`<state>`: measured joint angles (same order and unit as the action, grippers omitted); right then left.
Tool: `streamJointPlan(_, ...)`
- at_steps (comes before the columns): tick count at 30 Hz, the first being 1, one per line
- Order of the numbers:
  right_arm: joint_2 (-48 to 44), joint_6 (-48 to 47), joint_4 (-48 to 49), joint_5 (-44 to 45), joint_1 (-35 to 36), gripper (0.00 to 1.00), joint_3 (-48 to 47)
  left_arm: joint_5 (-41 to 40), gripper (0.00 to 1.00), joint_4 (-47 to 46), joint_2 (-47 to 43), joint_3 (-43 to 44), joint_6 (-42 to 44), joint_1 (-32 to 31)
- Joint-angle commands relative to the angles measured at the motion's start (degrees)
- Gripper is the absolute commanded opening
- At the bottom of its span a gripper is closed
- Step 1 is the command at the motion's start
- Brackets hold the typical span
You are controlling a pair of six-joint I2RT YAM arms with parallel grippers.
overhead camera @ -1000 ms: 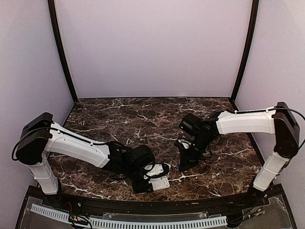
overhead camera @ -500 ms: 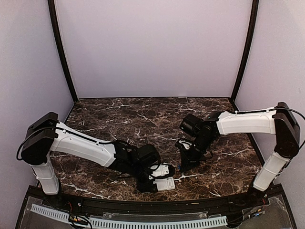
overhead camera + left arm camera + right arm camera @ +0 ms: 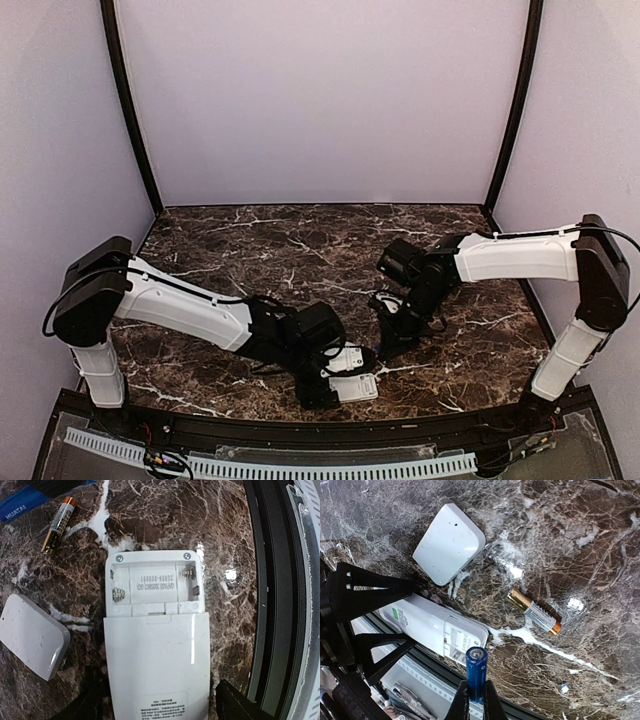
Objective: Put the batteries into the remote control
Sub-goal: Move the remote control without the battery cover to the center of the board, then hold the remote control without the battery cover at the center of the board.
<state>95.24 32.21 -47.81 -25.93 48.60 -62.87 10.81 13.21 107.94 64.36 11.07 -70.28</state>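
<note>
Cover (image 3: 32, 635) off, remote (image 3: 155, 650) bay (image 3: 155, 587) empty. R claw (image 3: 475, 700) pinches blue cell (image 3: 476, 672); 2nd cell (image 3: 57, 525) lies loose. L claw (image 3: 160, 702) wide astride remote. We've both cells left to load.

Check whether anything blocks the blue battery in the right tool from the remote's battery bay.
Nothing visible does. The blue battery is near the bay of the remote, which is open and empty; the cover plate and gold battery lie aside on the table, the left tool straddles the other end.

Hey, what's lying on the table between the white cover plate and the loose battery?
Nothing. In the right wrist view, only bare marble tabletop with a patch of glare separates the cover plate from the loose battery.
</note>
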Motion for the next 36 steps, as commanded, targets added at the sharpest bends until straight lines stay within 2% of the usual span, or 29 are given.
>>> streamJointPlan(1, -1.06, 0.24, -1.04, 0.45, -0.26, 0.0, -0.4, -1.0, 0.8, 3.1, -2.24, -0.84, 0.73, -0.12)
streamJointPlan(11, -1.55, 3.12, 0.13, -2.5, 3.08, 0.0, 1.71, -1.28, 0.82, 2.05, -7.74, -11.02, -1.08, -0.12)
streamJointPlan(19, -0.45, 5.74, 3.89, -4.48, 5.11, 0.0, 3.74, 0.97, 0.75, -7.07, -7.34, -13.79, -3.07, -0.12)
streamJointPlan(23, 0.08, 6.83, 4.96, -5.21, 6.28, 0.0, 4.2, 1.1, 0.66, -7.6, -6.98, -15.3, -3.82, -0.12)
streamJointPlan(26, 1.34, 7.52, 6.36, -6.7, 7.37, 0.0, 4.72, 1.18, 0.54, -7.28, -7.04, -15.64, -4.33, -0.12)
streamJointPlan(29, 2.18, 8.22, 7.63, -7.79, 7.66, 0.0, 5.44, 1.8, 0.47, -7.0, -7.33, -15.6, -5.45, -0.12)
streamJointPlan(33, 3.68, 7.52, 6.47, -8.36, 7.63, 0.0, 4.74, 2.6, 0.33, -6.93, -7.56, -15.66, -6.69, -0.12)
streamJointPlan(36, 5.26, 6.63, 4.79, -8.96, 7.58, 0.0, 4.15, 2.45, 0.27, -6.7, -7.64, -15.45, -7.37, -0.12)
